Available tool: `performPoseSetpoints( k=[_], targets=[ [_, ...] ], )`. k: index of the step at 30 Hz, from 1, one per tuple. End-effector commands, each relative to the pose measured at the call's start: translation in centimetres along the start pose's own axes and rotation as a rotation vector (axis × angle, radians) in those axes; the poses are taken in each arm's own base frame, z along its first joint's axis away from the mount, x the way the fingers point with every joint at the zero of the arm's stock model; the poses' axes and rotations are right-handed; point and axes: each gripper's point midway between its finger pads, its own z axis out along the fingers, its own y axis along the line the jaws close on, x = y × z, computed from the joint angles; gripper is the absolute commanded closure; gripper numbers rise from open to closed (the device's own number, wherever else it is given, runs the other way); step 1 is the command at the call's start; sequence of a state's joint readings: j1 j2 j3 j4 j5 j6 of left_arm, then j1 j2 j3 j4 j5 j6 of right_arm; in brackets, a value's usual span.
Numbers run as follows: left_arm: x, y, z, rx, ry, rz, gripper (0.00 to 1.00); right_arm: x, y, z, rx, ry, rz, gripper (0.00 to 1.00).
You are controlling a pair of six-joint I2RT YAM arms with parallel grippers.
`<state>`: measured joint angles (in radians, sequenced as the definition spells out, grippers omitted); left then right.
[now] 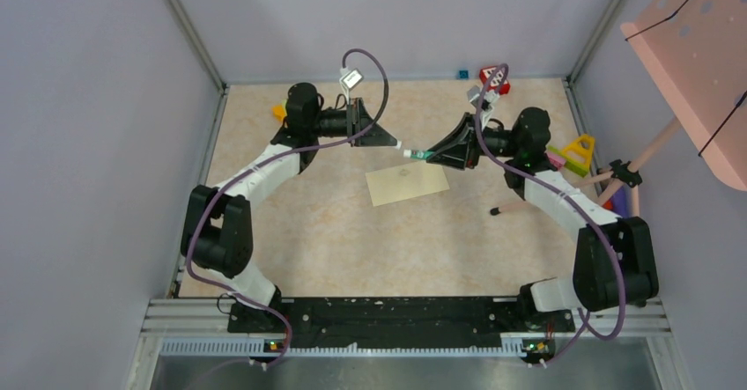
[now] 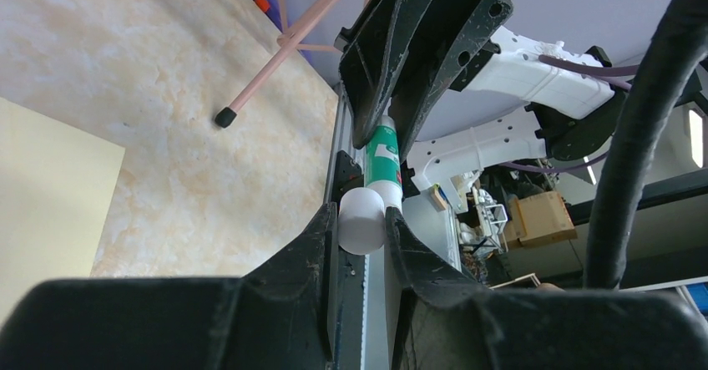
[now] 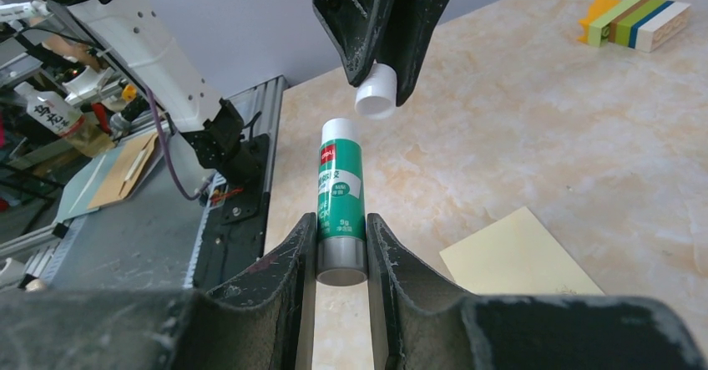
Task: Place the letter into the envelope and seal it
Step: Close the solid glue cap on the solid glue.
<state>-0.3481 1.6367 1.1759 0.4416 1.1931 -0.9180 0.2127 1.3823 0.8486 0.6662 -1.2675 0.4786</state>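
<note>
The pale cream-yellow envelope (image 1: 407, 183) lies flat mid-table, its flap closed; it also shows in the left wrist view (image 2: 50, 195) and the right wrist view (image 3: 518, 257). No separate letter shows. My right gripper (image 1: 429, 155) is shut on a green glue stick (image 3: 340, 190) held above the envelope's far edge. My left gripper (image 1: 394, 143) is shut on the stick's white cap (image 2: 361, 220). The cap (image 3: 376, 101) sits just off the stick's white tip, with a small gap between them. The two grippers face each other tip to tip.
A pink perforated board on thin wooden legs (image 1: 617, 174) stands at the right, one leg's foot (image 1: 495, 210) resting on the table. Coloured blocks (image 1: 577, 154) lie at the right edge, red ones (image 1: 495, 77) at the back, an orange one (image 1: 279, 111) back left.
</note>
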Motion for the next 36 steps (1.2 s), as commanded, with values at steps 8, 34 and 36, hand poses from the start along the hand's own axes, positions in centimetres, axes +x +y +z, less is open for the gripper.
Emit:
performPoseSetpoints(
  k=[8, 34, 36],
  targets=[
    [0.8, -2.7, 0.8, 0.075, 0.05, 0.084, 1.0, -0.6, 0.6, -0.2, -0.051, -0.014, -0.06, 0.99],
    [2.2, -2.6, 2.1, 0.042, 0.034, 0.086, 1.0, -0.9, -0.6, -0.2, 0.033, -0.054, -0.043, 1.0],
    [2.1, -2.3, 2.2, 0.028, 0.018, 0.078, 1.0, -1.0, -0.8, -0.2, 0.045, -0.069, -0.029, 1.0]
  ],
)
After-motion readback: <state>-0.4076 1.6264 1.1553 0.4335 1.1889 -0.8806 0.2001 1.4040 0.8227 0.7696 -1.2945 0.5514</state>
